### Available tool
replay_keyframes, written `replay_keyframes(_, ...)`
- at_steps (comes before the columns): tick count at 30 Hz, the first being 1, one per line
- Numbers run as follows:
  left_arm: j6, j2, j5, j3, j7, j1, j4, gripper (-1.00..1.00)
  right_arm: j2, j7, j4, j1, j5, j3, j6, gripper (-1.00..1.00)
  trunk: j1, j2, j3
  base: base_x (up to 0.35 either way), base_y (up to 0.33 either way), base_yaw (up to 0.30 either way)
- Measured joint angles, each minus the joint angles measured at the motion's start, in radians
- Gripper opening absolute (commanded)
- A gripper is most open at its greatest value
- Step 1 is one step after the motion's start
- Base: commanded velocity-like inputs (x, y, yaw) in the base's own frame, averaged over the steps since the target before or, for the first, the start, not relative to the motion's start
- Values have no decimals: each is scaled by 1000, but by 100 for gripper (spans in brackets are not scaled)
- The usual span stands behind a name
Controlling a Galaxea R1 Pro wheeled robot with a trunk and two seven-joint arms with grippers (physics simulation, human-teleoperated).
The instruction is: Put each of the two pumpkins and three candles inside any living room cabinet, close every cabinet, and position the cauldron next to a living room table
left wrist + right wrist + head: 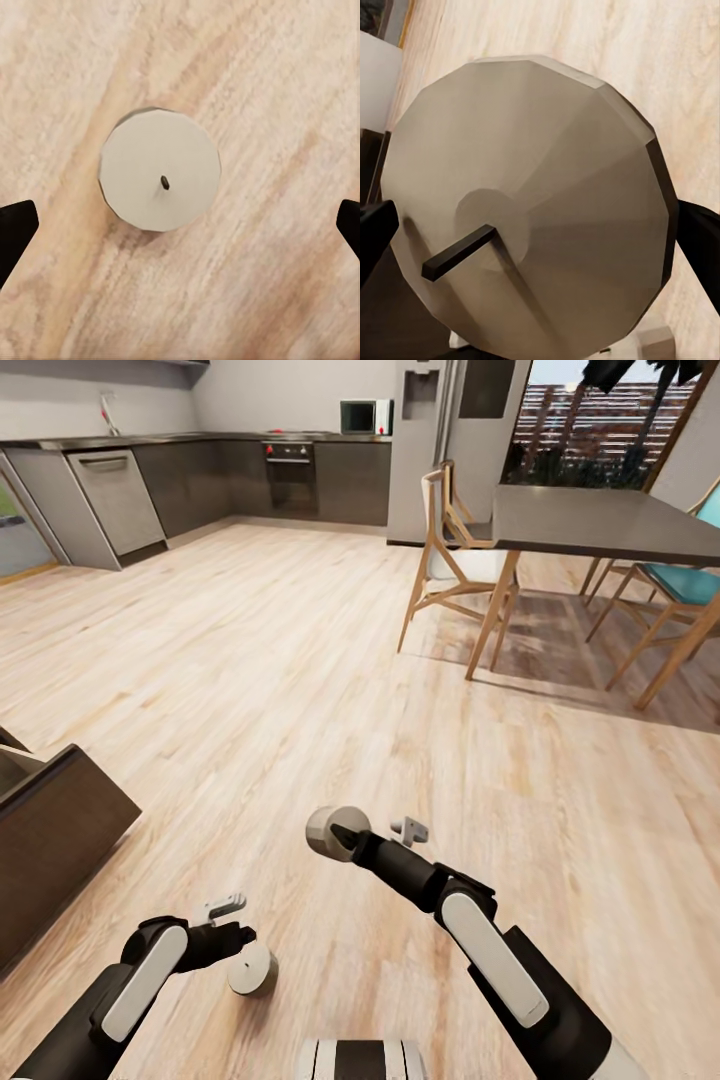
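Floor (300, 660): I am working over wide bare planks, with free room ahead and to the right
Table (600, 520): it is standing well off to my right with chairs, far from my reach
Cabinet (50, 840): its drawer is standing pulled out near my left arm; I am judging its front edge the one thing to swing around
Right pincer (345, 838): I am gripping a pale candle (525, 202) between the fingers, wick toward the camera
Left pincer (240, 935): I am holding it wide open, hovering right above a second candle (160, 180) standing upright on the floor; I am centring on its wick, meaning to descend straight
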Motion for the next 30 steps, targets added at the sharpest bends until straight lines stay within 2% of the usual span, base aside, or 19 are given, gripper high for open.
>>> replay_keyframes(24, 0, 0, -1, 0, 0, 0, 0, 100, -4, 22, 1, 0, -3, 1, 0, -100, 11, -6, -93, 0, 0, 0)
replay_keyframes(26, 0, 0, -1, 0, 0, 0, 0, 100, -4, 55, -3, 0, -5, 1, 0, -100, 12, -6, -101, 0, 0, 0)
replay_keyframes(27, 0, 0, -1, 0, 0, 0, 0, 100, -4, 94, -2, 0, -10, 2, -1, -100, 12, -6, -104, 0, 0, 0)
replay_keyframes(29, 0, 0, -1, 0, 0, 0, 0, 100, -8, 218, 4, 0, -12, 1, -1, -100, 13, -7, -112, 0, 0, 0)
replay_keyframes(30, 0, 0, -1, 0, 0, 0, 0, 100, -13, 241, 6, 0, -5, 0, -1, -100, 13, -7, -116, 0, 0, 0)
